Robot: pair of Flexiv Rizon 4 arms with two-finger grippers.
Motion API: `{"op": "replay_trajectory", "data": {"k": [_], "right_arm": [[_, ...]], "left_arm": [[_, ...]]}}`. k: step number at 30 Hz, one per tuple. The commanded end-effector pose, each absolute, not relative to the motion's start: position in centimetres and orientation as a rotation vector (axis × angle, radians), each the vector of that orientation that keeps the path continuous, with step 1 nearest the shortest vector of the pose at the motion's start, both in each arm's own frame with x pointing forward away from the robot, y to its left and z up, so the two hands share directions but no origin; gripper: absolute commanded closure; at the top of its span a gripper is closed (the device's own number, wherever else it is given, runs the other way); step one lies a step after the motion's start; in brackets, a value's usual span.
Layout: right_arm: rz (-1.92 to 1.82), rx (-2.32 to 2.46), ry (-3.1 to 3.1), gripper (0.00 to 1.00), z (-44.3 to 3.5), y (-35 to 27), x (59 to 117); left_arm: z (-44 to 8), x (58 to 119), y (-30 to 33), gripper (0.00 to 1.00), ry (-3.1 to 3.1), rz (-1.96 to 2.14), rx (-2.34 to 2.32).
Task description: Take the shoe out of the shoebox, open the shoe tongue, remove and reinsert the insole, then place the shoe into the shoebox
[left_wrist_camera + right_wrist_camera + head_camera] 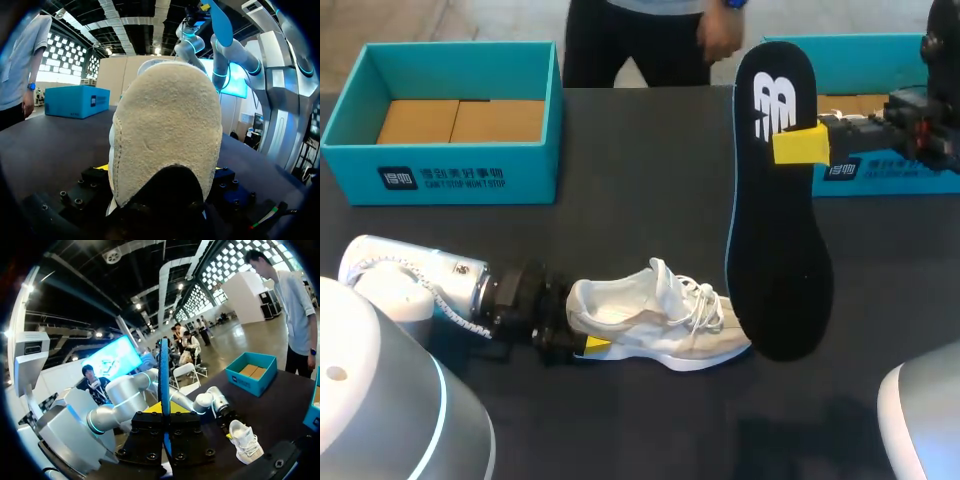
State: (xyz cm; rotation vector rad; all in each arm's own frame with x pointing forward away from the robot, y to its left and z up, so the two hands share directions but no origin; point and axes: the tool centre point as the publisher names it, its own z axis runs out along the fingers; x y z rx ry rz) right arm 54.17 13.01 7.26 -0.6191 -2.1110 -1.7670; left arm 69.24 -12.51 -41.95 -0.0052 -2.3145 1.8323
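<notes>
Left gripper [583,345] was closed on the heel of the shoe [655,320], probably to steady it on the worktop [620,230]. Right gripper [800,145] pinched the insole [775,220] edge and held it upright, forefoot down, over the shoe's toe. Looked staged for reinsertion.

Grips the insole [164,365] edge-on in the right pincer [164,412], as a thin blue strip upright between the yellow tips, pressed from both sides. Looks past it onto the dark table [285,395]. Finds the white shoe [245,440] lying there, heel at the left pincer [227,426]. Finds an open teal shoebox [251,372] farther along the table, brown cardboard inside, well apart from the shoe.
</notes>
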Motion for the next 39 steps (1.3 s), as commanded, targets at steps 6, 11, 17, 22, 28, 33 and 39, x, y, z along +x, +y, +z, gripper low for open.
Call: {"op": "replay_trajectory", "data": {"k": [6, 11, 17, 22, 28, 33, 39], "right_arm": [[-1.879, -0.695, -2.067, 1.00, 7.2, 14.2, 53.0], [-1.879, -0.695, -2.067, 1.00, 7.2, 14.2, 53.0], [-1.879, -0.695, -2.067, 1.00, 7.2, 14.2, 53.0], [-1.879, -0.695, -2.067, 1.00, 7.2, 14.2, 53.0], [-1.879, -0.695, -2.067, 1.00, 7.2, 14.2, 53.0], [-1.879, -0.695, -2.067, 1.00, 7.2, 14.2, 53.0], [-1.879, -0.695, -2.067, 1.00, 7.2, 14.2, 53.0]], "left_arm": [[-42.3, 69.8, -11.8, 0.00, -2.307, 1.821, 0.010], [-41.9, 69.8, -11.2, 0.00, -2.315, 1.850, -0.054], [-41.9, 69.6, -10.3, 0.00, -2.328, 1.829, -0.143], [-42.0, 70.0, -9.6, 0.00, -2.348, 1.812, -0.140], [-41.6, 70.5, -7.9, 0.00, -2.388, 1.782, -0.128], [-41.3, 70.9, -6.1, 0.00, -2.427, 1.722, -0.149], [-40.8, 71.2, -4.5, 0.00, -2.463, 1.661, -0.182]]}}
